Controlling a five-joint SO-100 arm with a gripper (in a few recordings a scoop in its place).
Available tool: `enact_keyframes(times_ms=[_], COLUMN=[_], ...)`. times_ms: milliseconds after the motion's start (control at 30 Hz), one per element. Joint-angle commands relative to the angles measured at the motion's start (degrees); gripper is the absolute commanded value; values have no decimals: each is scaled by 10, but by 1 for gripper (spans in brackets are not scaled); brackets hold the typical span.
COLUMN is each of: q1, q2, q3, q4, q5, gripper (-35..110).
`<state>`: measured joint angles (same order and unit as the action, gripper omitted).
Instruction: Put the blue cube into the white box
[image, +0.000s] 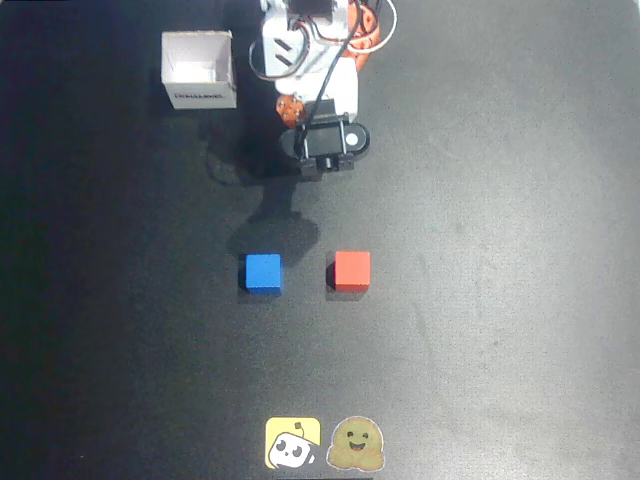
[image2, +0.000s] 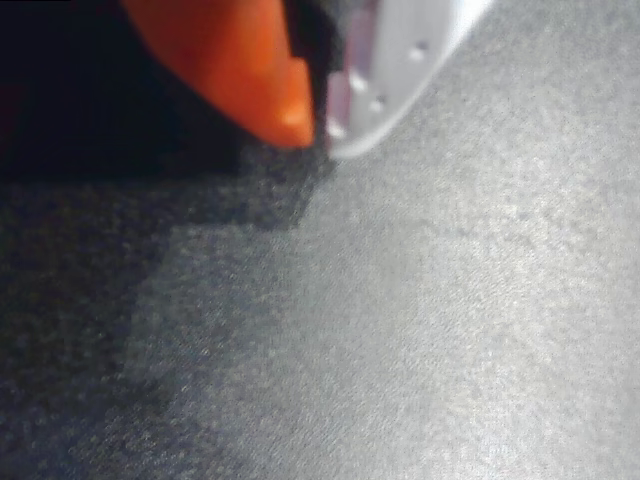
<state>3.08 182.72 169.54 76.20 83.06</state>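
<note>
red cube (image: 352, 270) on dark table (image: 500, 250), two cartoon stickers (image: 325, 443) at near edge

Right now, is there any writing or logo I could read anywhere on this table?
Small white cardboard box: a line of dark print on its side, too blurred to read.
Yellow square sticker: cartoon robot face, no words.
Tan round sticker: smiling face, no words.

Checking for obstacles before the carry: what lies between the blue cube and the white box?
Overhead view: bare dark table between blue cube and white box.
</note>
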Motion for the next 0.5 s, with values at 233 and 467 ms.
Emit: enact_keyframes(times_ms=[233,467], q1=[-3,-3], q2=[4,4], q3=[-3,-18], q4=[0,5], q5=[0,2], gripper=[0,0])
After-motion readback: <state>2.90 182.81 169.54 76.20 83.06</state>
